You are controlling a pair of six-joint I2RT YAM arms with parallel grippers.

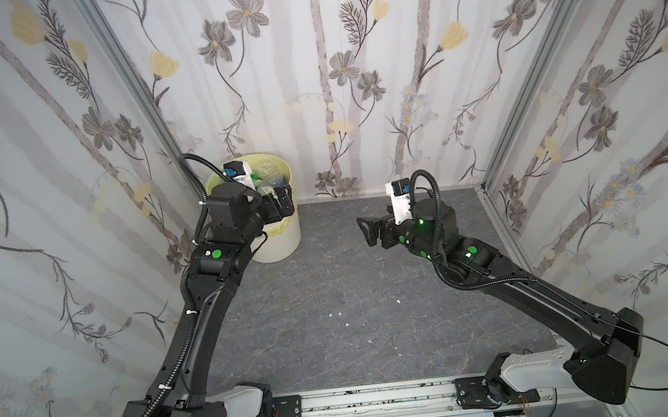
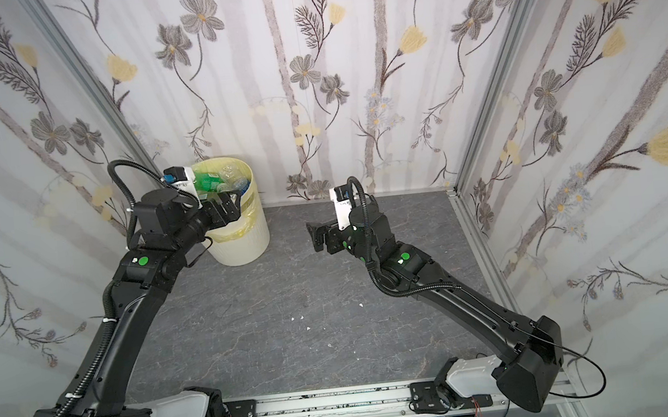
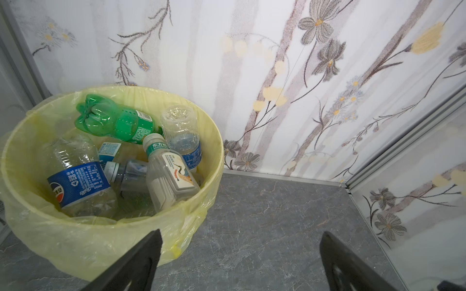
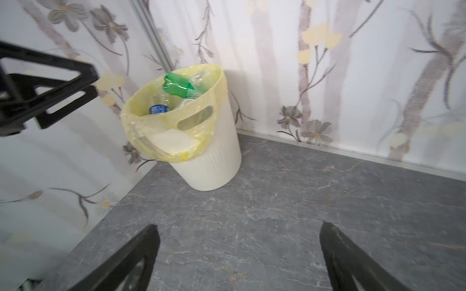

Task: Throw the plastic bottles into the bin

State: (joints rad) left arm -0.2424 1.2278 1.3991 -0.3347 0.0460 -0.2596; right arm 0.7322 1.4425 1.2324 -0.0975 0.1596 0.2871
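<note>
clear and green plastic bottles (image 3: pixel 121 156), cream ribbed bin (image 4: pixel 216 161)

- Bin (image 4: pixel 214 156): cream-white plastic, ribbed wall, smooth with a faint sheen.
- Bag liner (image 3: pixel 75 241): thin pale yellow film, translucent, crinkled, glossy.
- Plastic bottles (image 3: pixel 166 176): clear thin-walled plastic, glossy, some dented, with printed labels.
- Green bottle (image 3: pixel 113 121): translucent green plastic, dimpled.
- Table (image 1: pixel 333 301): dark grey stone-look top with pale veins, matt.
- Walls (image 1: pixel 311 74): floral covering with a cloth-like weave, matt.
- Corner rails (image 3: pixel 403 141): pale metal, satin.
- Left pincer (image 3: pixel 241 233), right pincer (image 4: pixel 239 225): black plastic, matt.
</note>
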